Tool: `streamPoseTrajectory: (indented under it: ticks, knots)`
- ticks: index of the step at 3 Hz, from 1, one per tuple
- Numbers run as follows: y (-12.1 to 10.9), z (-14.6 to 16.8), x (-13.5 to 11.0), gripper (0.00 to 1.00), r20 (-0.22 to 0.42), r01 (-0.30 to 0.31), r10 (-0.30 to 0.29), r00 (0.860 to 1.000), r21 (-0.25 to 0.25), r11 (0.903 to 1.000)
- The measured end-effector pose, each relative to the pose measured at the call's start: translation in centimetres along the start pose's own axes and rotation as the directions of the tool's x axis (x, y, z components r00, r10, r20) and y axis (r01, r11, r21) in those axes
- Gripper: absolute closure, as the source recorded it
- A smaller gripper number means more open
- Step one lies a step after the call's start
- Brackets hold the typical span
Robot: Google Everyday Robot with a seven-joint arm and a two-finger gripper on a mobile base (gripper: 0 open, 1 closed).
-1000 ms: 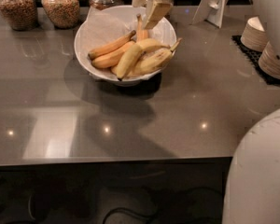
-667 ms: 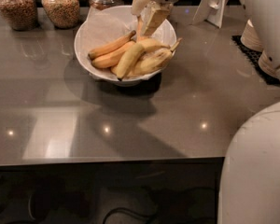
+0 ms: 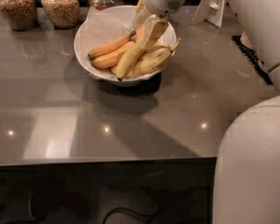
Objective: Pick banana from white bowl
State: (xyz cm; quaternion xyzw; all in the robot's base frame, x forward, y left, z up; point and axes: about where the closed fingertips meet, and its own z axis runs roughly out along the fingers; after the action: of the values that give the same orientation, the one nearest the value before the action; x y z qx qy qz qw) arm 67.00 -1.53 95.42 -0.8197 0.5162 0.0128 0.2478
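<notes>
The white bowl (image 3: 91, 29), lined with crinkled white paper, stands at the back middle of the grey table. Several bananas lie in it. The long pale yellow banana (image 3: 129, 59) lies diagonally, its dark tip towards the front rim. Two slimmer orange-toned bananas (image 3: 109, 46) lie to its left, and a brown-mottled banana (image 3: 156, 59) with a long stem lies to its right. My gripper (image 3: 147, 28) reaches down into the bowl from the back. It is open, with one finger (image 3: 155, 31) at the pale banana's upper end and the other to its left.
Three glass jars (image 3: 60, 4) of dry food stand at the back left. A white stand (image 3: 213, 6) is at the back right, and a dark mat (image 3: 252, 55) lies at the right edge. My white body (image 3: 252, 162) fills the right foreground. The table's front edge (image 3: 102, 161) is near.
The gripper has come down, deeper into the bowl, onto the upper end of the pale banana. The bananas have not moved.
</notes>
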Motion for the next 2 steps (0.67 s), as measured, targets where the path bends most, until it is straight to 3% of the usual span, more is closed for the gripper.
streamPoseTrajectory:
  ticks: [2]
  knots:
    - [0.61, 1.13, 0.94, 0.44, -0.006, -0.004, 0.004, 1.000, -0.047, 0.9989]
